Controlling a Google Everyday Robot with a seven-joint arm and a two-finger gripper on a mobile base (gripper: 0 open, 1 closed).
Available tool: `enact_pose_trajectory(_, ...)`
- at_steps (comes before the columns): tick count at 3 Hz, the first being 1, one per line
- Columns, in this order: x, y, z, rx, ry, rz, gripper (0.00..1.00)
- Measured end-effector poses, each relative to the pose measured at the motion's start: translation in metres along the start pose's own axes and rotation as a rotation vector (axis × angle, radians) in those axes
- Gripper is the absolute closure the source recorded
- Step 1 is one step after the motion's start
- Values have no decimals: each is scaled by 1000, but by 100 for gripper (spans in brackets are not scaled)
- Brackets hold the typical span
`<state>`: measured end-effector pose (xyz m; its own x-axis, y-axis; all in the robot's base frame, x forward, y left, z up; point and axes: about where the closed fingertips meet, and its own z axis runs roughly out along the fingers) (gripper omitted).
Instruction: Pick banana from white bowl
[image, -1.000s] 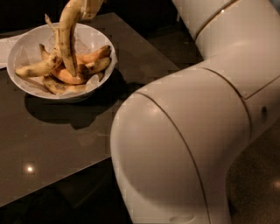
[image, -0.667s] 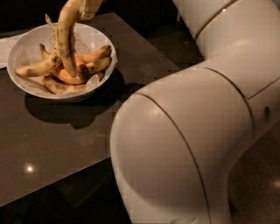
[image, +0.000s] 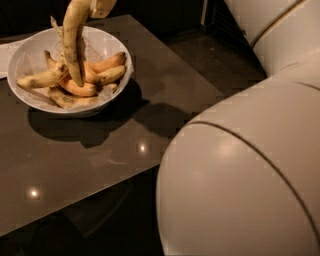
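The long, curved pale-yellow banana (image: 74, 40) with brown speckles hangs nearly upright over the white bowl (image: 25, 95) at the upper left. Its lower tip is down among the other fruit. My gripper (image: 101, 6) sits at the top edge of the view, shut on the banana's upper end; only a beige part of it shows. Several shorter orange-yellow bananas (image: 102, 70) lie in the bowl.
The bowl stands on a dark glossy table (image: 100, 150) whose right and front edges run diagonally. A white sheet (image: 5, 52) lies at the left edge behind the bowl. My large white arm (image: 240, 175) fills the right and lower right.
The banana and the gripper stay in almost the same place above the bowl. The big white arm segment has shifted to the right and a little lower.
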<state>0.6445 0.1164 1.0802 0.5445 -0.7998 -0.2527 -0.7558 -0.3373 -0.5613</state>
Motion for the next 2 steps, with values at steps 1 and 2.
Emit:
enact_pose_trajectory(1, 0, 0, 0, 0, 0, 0, 100)
enact_pose_trajectory(2, -4, 4, -12, 18, -2, 24, 100)
